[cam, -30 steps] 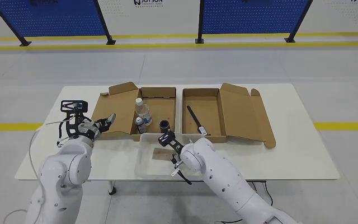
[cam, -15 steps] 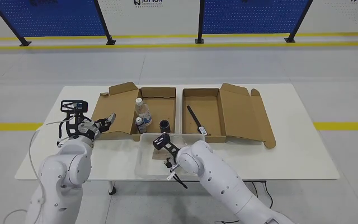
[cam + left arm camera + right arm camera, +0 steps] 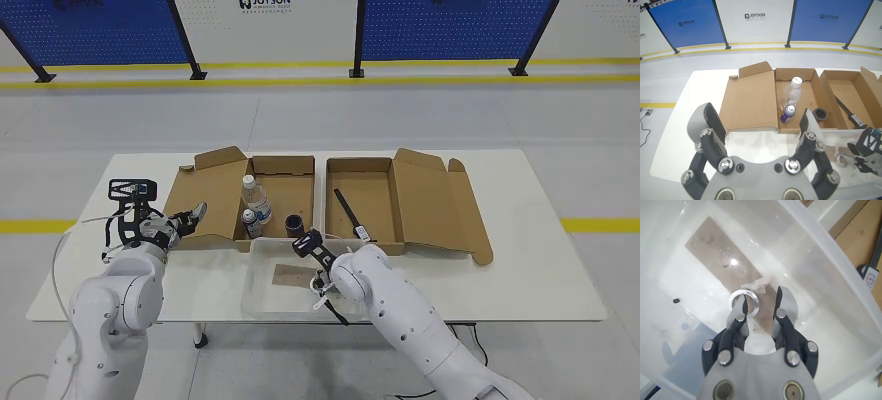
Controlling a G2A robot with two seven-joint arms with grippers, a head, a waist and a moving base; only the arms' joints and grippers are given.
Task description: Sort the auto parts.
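A silver metal ring (image 3: 751, 294) lies on the floor of a clear plastic bin (image 3: 821, 256). My right gripper (image 3: 761, 292) is down inside the bin and open, with one fingertip (image 3: 743, 306) poking through the ring's hole and the other outside it. From above, that gripper (image 3: 309, 244) is near the bin's (image 3: 262, 300) middle. The left gripper (image 3: 757, 109) hangs open and empty over the table's left part, short of the left cardboard box (image 3: 749, 98). Past it, the ring (image 3: 842, 161) and the right gripper (image 3: 866, 149) show.
The left box (image 3: 215, 195) holds a clear bottle (image 3: 256, 197), a blue spray can (image 3: 249, 221) and a black cylinder (image 3: 294, 225). The right box (image 3: 375, 205) holds a long black tool (image 3: 349, 214). A brown patch (image 3: 715, 256) lies on the bin floor.
The right gripper shifted left inside the bin, then back to the right toward the boxes. The left arm stayed put.
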